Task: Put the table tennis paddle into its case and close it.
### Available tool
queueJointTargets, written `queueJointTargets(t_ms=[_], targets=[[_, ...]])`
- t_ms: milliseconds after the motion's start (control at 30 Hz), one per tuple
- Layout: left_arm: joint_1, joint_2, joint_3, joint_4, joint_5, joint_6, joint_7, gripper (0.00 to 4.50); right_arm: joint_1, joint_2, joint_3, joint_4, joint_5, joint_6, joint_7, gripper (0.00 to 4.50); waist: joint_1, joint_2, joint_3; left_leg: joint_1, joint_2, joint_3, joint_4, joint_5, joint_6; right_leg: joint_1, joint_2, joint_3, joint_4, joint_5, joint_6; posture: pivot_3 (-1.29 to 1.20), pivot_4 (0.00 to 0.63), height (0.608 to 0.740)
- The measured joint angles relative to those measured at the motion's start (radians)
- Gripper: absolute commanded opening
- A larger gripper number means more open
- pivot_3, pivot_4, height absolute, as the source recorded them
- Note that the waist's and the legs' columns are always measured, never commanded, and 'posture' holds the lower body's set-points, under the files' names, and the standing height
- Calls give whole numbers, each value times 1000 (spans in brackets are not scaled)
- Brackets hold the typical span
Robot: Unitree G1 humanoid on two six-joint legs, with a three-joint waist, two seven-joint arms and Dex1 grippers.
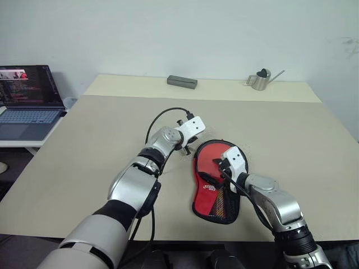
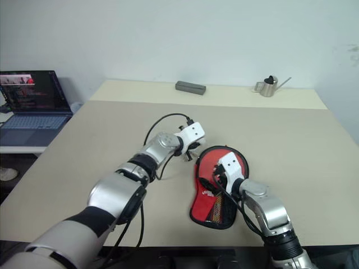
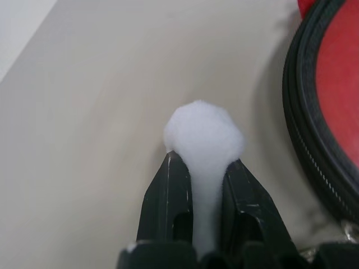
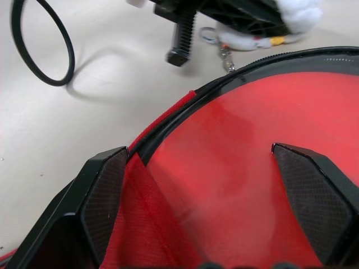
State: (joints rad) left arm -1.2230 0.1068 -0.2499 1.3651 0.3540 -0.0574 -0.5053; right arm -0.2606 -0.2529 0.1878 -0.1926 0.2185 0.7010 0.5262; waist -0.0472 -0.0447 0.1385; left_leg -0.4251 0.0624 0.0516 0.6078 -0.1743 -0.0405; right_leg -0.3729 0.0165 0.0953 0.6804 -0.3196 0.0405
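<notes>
The red case (image 1: 208, 171) lies flat on the table near its front edge, logo and black mesh pocket facing up. The paddle is hidden. My left gripper (image 3: 203, 162) is shut on the fluffy white zipper charm (image 3: 205, 131), just off the case's round far-left rim. In the right wrist view the charm (image 4: 300, 14) hangs from a small chain at the black zipper edge. My right gripper (image 4: 196, 151) stands open over the red top of the case, one finger near the black rim and the other over the round part.
The beige table (image 1: 84, 145) stretches far back and to both sides. A grey box (image 1: 182, 82) and a small metal watering can (image 1: 259, 79) stand at the back. A laptop (image 1: 28, 101) sits on a side table at the left. A black cable (image 1: 162, 120) loops off my left wrist.
</notes>
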Motion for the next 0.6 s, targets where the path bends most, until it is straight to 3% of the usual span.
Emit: queueJointTargets(t_ms=[600], targets=[[-59, -80, 59, 16, 0, 1, 134, 233, 55, 7, 1, -90, 15, 51, -41, 4500, 0, 0, 0, -1, 0, 0, 0, -1, -1, -1, 0, 0, 0, 0, 1, 0, 150, 740]])
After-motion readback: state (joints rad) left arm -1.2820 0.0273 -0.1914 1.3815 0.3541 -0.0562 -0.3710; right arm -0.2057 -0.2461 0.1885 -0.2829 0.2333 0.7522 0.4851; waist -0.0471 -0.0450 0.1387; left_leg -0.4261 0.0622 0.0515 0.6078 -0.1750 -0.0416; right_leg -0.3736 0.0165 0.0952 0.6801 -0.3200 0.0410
